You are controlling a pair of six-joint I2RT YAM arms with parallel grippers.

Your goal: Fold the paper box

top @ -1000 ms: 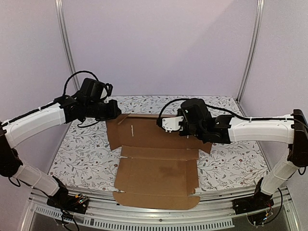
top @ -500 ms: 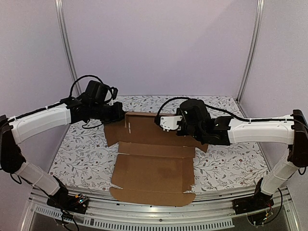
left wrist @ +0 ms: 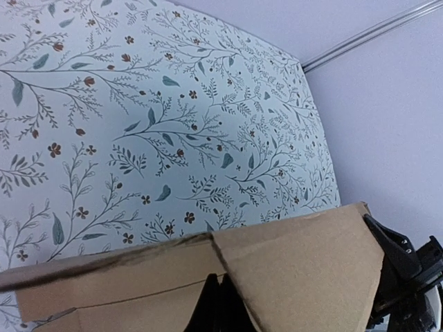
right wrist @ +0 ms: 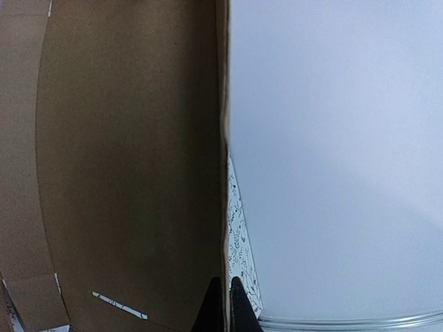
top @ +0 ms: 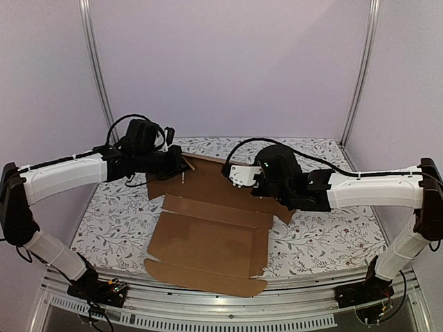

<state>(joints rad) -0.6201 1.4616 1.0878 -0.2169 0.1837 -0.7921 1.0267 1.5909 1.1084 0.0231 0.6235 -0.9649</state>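
The paper box (top: 208,238) is a brown die-cut cardboard sheet, its near part flat on the table, its far panel raised. My left gripper (top: 181,166) is shut on the far left flap (left wrist: 138,277); its dark fingertips (left wrist: 220,304) pinch the card edge. My right gripper (top: 239,176) is shut on the far panel's top edge; in the right wrist view its fingertips (right wrist: 235,304) clamp the thin edge of the cardboard (right wrist: 131,159). The sheet is skewed, its near edge overhanging the table front.
The table (top: 332,235) has a floral cover. Purple walls and metal posts (top: 360,69) enclose the back and sides. The metal rail (top: 228,311) runs along the near edge between the arm bases.
My left gripper has moved slightly right and my right gripper has stayed about in place, with the far panel held. The sheet has rotated, and its near edge has slid left and forward.
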